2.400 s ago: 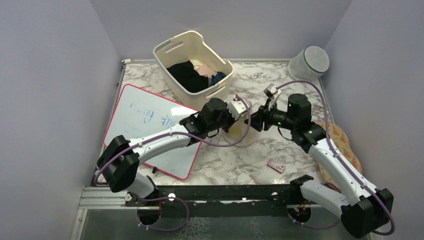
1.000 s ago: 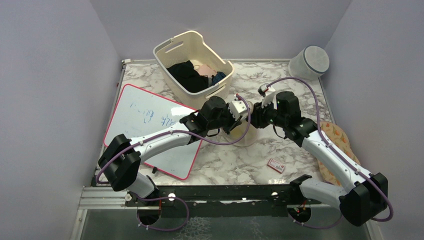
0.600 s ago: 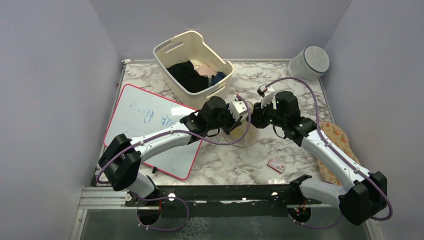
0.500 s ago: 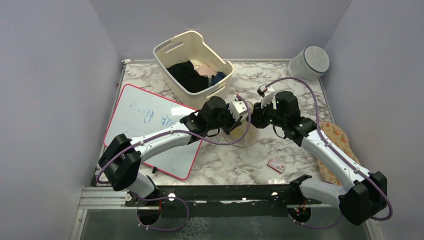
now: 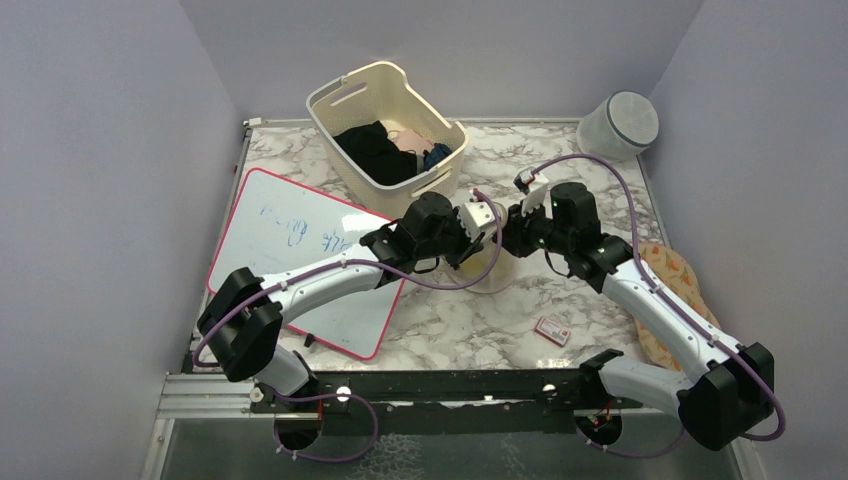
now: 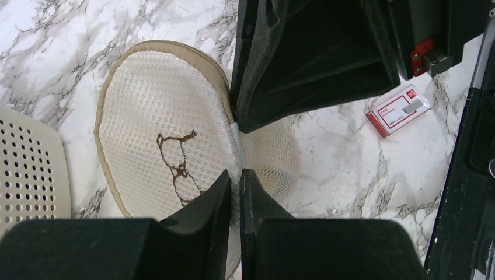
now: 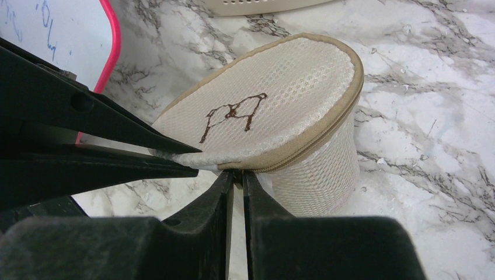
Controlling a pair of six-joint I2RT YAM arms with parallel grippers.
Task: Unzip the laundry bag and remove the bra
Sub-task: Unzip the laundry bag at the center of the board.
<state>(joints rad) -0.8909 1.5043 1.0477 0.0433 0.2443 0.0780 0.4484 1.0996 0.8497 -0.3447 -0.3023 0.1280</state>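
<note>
Right gripper (image 7: 238,175) has squeezed shut on the zip edge of the laundry bag (image 7: 274,105), at 6 o'clock — left gripper (image 6: 236,176) pinches the rim — unzipping can probably start.

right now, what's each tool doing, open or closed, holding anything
left tool: closed, pinching the white edge of the laundry bag
right tool: nearly closed on the bag's zip seam; zip pull not visible

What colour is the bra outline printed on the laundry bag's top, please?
Dark brown; the outline on the laundry bag shows best in the right wrist view.
</note>
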